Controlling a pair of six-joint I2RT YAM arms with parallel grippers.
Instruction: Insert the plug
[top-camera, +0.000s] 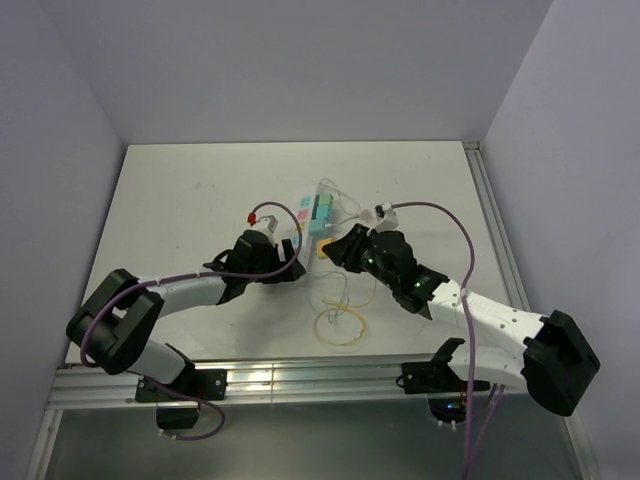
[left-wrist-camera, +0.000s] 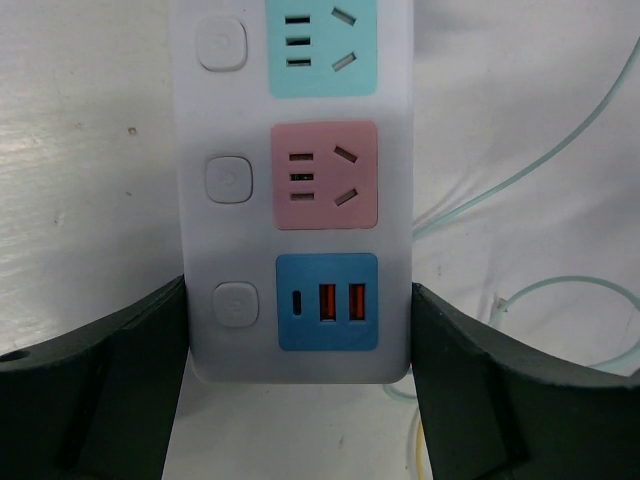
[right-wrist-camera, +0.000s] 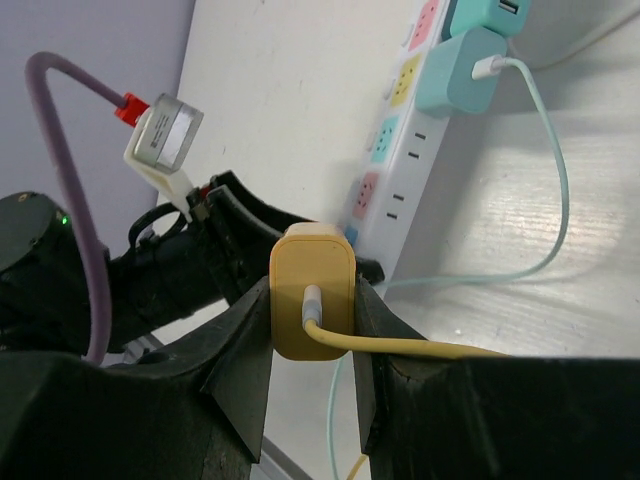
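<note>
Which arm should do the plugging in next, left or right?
Right. The right gripper holds the yellow plug near the power strip; the left gripper clamps the strip's end, steadying it.

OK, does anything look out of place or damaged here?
Nothing stands out. The white multi-socket power strip lies flat and intact in the left gripper, the right gripper holds the yellow charger plug squarely, and the thin cables merely loop loosely.
</note>
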